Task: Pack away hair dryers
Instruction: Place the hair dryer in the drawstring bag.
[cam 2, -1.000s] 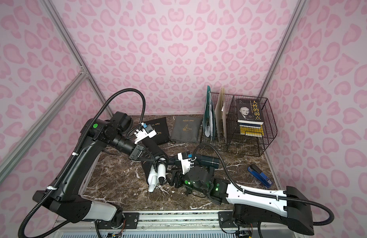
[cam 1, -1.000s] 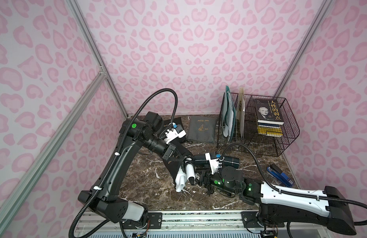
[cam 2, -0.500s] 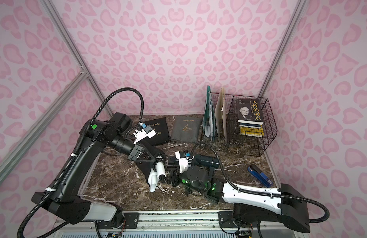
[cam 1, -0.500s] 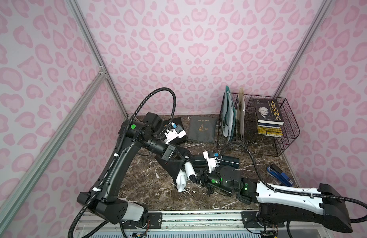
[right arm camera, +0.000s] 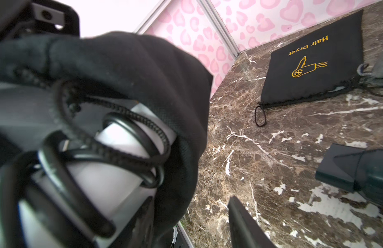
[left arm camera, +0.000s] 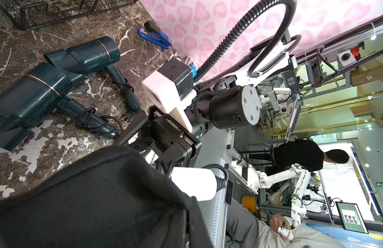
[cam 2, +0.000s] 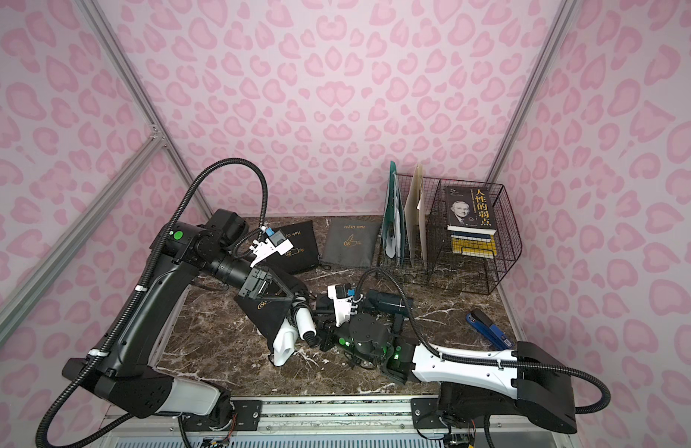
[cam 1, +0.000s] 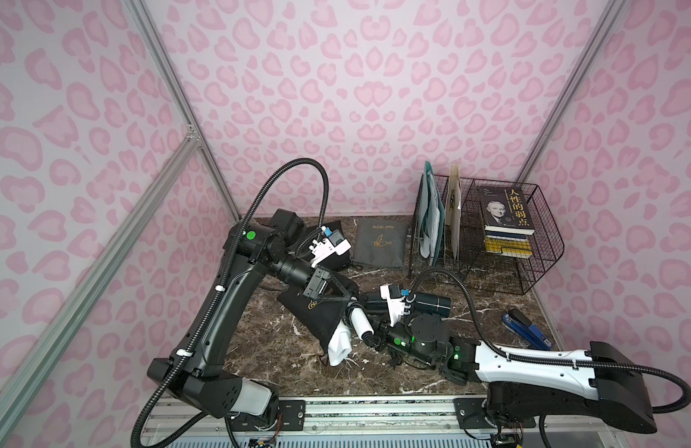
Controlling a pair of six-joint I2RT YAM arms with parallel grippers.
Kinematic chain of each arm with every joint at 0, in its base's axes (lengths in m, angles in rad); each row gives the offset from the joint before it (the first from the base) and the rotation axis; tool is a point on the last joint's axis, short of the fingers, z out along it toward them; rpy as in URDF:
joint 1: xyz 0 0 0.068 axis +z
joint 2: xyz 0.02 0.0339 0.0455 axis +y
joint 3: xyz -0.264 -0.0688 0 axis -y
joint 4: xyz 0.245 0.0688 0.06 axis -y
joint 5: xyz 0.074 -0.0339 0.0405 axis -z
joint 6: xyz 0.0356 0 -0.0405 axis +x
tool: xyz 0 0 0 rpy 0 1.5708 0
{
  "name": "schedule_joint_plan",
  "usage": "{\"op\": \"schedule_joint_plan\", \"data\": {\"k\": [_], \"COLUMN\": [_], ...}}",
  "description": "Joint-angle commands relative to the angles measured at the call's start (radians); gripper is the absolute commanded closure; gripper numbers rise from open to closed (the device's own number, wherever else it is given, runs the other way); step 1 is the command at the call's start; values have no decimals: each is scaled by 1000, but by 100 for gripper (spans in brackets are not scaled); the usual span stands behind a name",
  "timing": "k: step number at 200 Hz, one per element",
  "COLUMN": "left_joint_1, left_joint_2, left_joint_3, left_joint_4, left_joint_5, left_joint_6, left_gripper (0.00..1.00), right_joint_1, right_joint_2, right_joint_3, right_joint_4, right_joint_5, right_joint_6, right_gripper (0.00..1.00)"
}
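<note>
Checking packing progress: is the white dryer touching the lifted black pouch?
Touching: the right wrist view shows the black pouch wrapped around the white dryer.

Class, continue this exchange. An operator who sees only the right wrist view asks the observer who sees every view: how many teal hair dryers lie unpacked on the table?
Observer: Two: one teal hair dryer beside a second teal hair dryer.
Operator: What holds the pouch up?
Observer: The left gripper, shut on the black pouch.
Operator: Any other clutter?
Observer: A blue stapler near the wire basket.
</note>
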Motion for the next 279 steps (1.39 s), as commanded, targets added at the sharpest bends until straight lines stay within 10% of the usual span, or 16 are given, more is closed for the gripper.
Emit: {"op": "schedule_joint_plan", "data": {"k": [1,121,188,279], "left_joint_1": [8,10,19,168], "left_joint_2": [8,-1,-16,-43], "left_joint_3": [-20,-102,-116,-204], "left_joint_4": [-39,-2,5,139], "left_joint_5": [84,149,145,97], "left_joint_6": [20,-5,-7,-166], "left_gripper": [99,98,98,98], "right_joint_1": [4,4,3,-16], "right_joint_2": [-8,50,48,17], "right_joint_3": [-23,-28,-27,-11], "right_joint_4": [99,205,199,131], "right_joint_5": [-6,32,60,-32], "right_joint_6": [-18,-31,-44,10], "right_gripper": [45,61,100,100]}}
